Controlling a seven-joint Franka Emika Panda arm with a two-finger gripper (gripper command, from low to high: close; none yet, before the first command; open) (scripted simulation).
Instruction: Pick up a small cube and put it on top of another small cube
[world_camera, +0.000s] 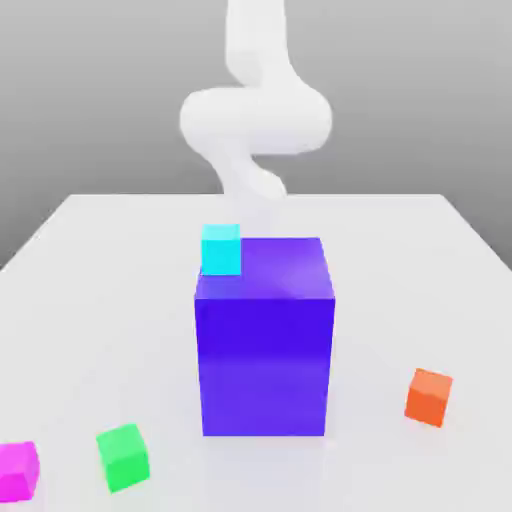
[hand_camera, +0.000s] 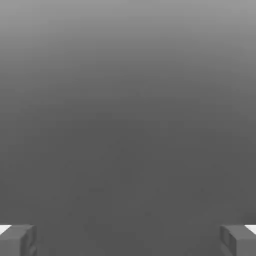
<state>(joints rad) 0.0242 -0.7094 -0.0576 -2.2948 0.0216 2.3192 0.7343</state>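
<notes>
Nearest the exterior camera, the small magenta cube (world_camera: 18, 470) sat on the white bench (world_camera: 90, 270) at the view's lower left corner, just beside a green cube (world_camera: 124, 457). An orange cube (world_camera: 429, 396) lay well apart on the right. Between them rose a big blue-violet block (world_camera: 264, 338), a cyan cube (world_camera: 221, 249) at its back left top edge. Behind it stood the white arm (world_camera: 255, 110). In the hand view, the tool (hand_camera: 128, 240) was spread wide and gripped nothing, probably readied for a grasp.
</notes>
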